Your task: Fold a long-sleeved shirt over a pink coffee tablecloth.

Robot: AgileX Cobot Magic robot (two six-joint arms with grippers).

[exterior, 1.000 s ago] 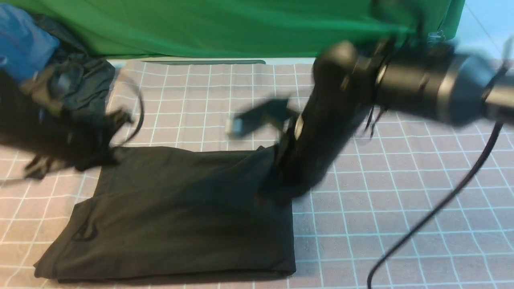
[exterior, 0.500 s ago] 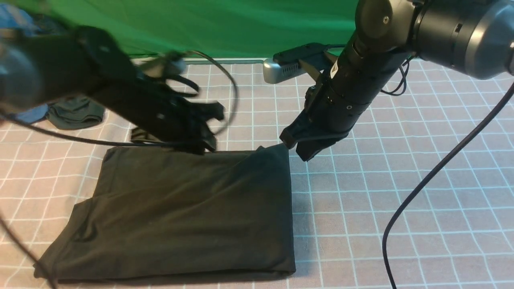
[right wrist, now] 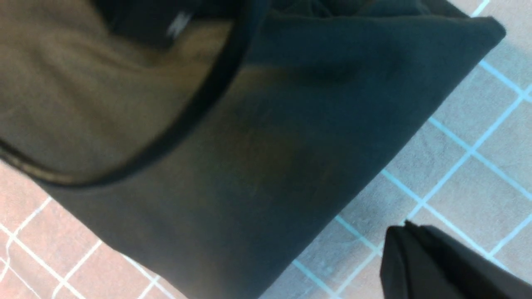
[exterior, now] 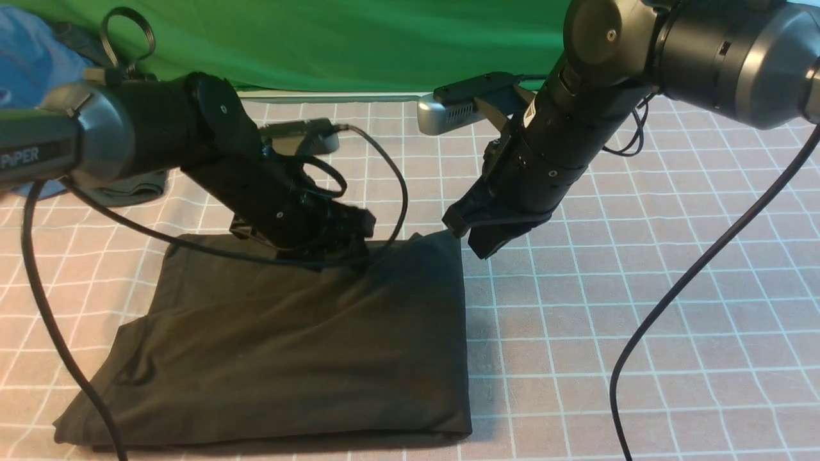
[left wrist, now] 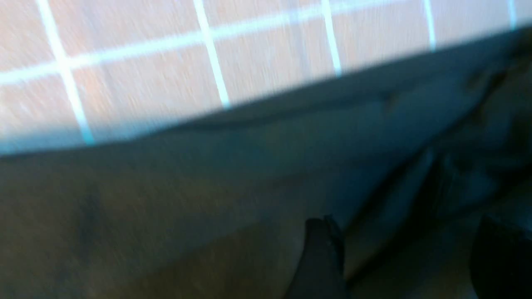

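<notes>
A: Start from the left. What lies out past the left fingers (exterior: 355,224)?

B: Well beyond them, to their left and further away, a small dark garment (exterior: 128,189) sits bunched against some blue fabric (exterior: 32,57). A green cloth (exterior: 359,45) hangs along the back.

A: And the left fingers themselves?

B: They are spread apart with nothing between them. The left wrist view shows one tip (left wrist: 320,257) and the other (left wrist: 498,257) well apart, poised low over black fabric. Whether they touch it, I cannot tell.

A: That fabric is the long-sleeved shirt (exterior: 288,339)?

B: Yes. It lies folded into a rough rectangle on the pink tablecloth (exterior: 640,320) that covers the counter. Its far edge runs under the left fingers and the rest of it spreads toward the camera from there. No logo or label is showing.

A: Now the right fingers (exterior: 487,242).

B: They are pressed together and hold nothing. They hang just beside the shirt's far right corner, on its outer side. The right wrist view shows them as a single dark wedge (right wrist: 415,257) over bare grid squares, with the shirt's edge (right wrist: 291,145) close by but apart.

A: Anything right of them?

B: Only open tablecloth, and a black cable (exterior: 672,307) looping down across it.
</notes>
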